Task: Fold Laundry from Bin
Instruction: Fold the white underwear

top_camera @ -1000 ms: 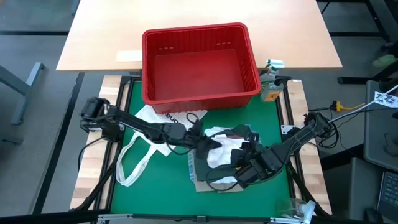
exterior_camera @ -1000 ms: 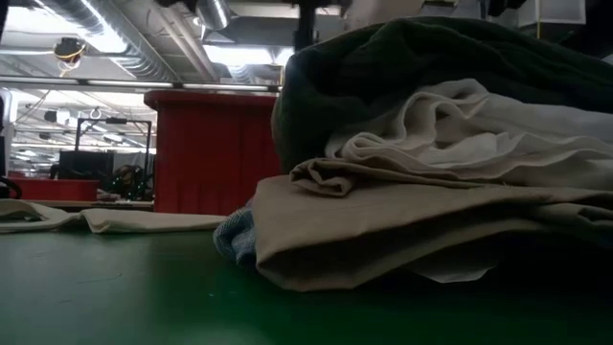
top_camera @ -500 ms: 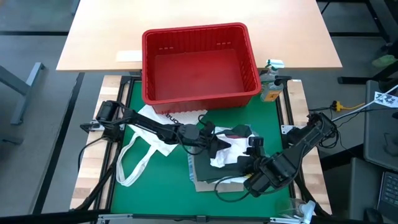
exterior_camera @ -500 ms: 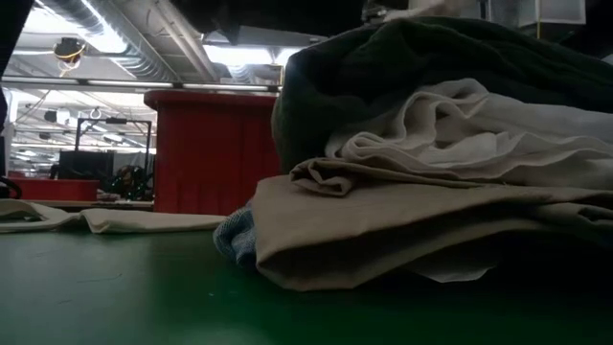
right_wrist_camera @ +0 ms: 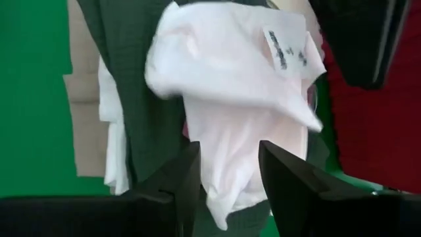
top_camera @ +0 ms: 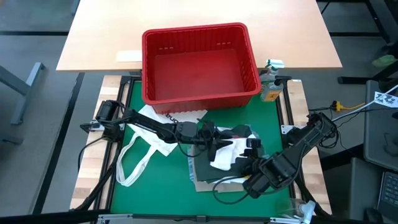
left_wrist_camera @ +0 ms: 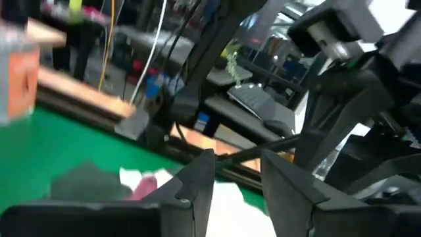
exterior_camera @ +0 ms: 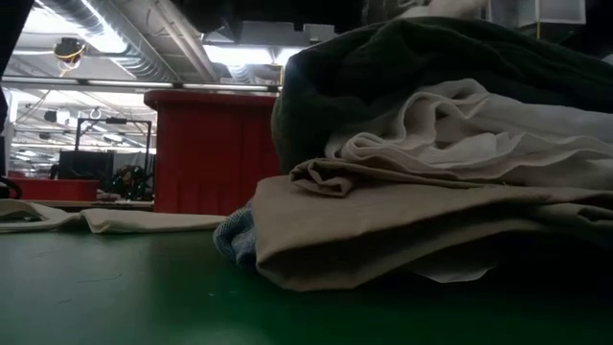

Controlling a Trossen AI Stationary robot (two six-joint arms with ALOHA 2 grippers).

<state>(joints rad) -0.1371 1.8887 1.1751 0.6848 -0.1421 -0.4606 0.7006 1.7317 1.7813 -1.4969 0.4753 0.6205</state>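
— red bin (top_camera: 200, 62) is seen emptied at the counter's far edge; the laundry (top_camera: 221, 163) is stacked near the front edge, a white piece (top_camera: 227, 151) laid crumpled on top.

— and the fingers?

— left gripper (top_camera: 211, 137) and right gripper (top_camera: 252, 177) are both held open, nothing gripped. green counter (top_camera: 155, 186) is left free at the front left corner.

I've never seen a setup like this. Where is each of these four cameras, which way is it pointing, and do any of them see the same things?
High view: above the table, looking down at the red bin, the clothes pile and both dark arms.
Low view: at tabletop height, looking level across at the pile; bin behind; no clear arm.
Left wrist view: on the left arm, looking past its open left gripper across the table.
Right wrist view: on the right arm, looking past the open right gripper at a white garment.
Shared: high and low views both show bin and pile.
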